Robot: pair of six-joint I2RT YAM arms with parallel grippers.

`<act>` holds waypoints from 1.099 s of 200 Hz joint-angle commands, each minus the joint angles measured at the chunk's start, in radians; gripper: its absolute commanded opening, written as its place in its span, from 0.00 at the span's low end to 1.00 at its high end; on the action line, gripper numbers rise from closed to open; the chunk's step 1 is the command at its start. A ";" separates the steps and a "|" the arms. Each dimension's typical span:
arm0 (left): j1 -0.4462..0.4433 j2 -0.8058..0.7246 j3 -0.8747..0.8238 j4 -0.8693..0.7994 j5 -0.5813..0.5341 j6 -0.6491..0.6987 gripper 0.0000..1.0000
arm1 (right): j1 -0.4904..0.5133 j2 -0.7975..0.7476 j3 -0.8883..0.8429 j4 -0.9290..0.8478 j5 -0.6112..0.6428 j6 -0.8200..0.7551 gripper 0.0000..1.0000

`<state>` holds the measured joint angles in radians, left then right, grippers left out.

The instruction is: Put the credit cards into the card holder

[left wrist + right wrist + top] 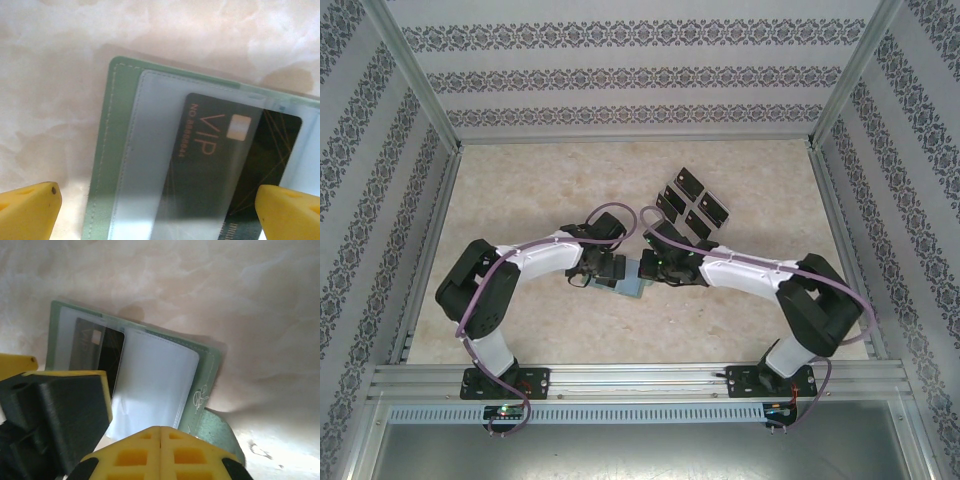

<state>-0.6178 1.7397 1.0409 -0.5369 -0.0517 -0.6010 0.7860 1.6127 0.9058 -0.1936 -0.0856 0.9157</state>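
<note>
Your left tool [160,212] hangs spread wide and empty right over the open holder [100,165], one finger outside its edge and the other above it. Under it a card [210,165] lies partly under the clear sleeve [150,150]. Its long axis runs from ahead of the tool back beneath it, across the line between the fingers. The half toward the tool's left finger is under the plastic and the strip toward its right finger is bare, so the last push, as I judge it, goes sideways toward the left finger. Your right tool [160,440] is closed, most likely with the holder's cover between its fingers. It sits low at the holder's opposite edge, with the holder ahead of it and to its left. The other cards [692,205] lie in a group on the bench [520,190] just beyond the right tool, so that arm is nearer for the next pick.
</note>
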 commanded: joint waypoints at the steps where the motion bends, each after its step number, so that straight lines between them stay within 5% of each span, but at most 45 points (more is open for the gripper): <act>1: 0.012 -0.042 -0.017 0.009 0.016 0.026 1.00 | 0.019 0.059 -0.029 0.083 -0.019 0.069 0.00; 81: 0.007 -0.050 -0.024 0.052 0.086 0.033 1.00 | 0.025 0.186 -0.100 0.204 -0.020 0.157 0.00; 220: 0.029 -0.018 -0.077 0.028 0.008 0.032 1.00 | 0.011 0.142 -0.144 0.109 0.010 0.135 0.00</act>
<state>-0.6128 1.7233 0.9924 -0.4866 -0.0078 -0.5861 0.8024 1.7287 0.8021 0.0837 -0.1104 1.0523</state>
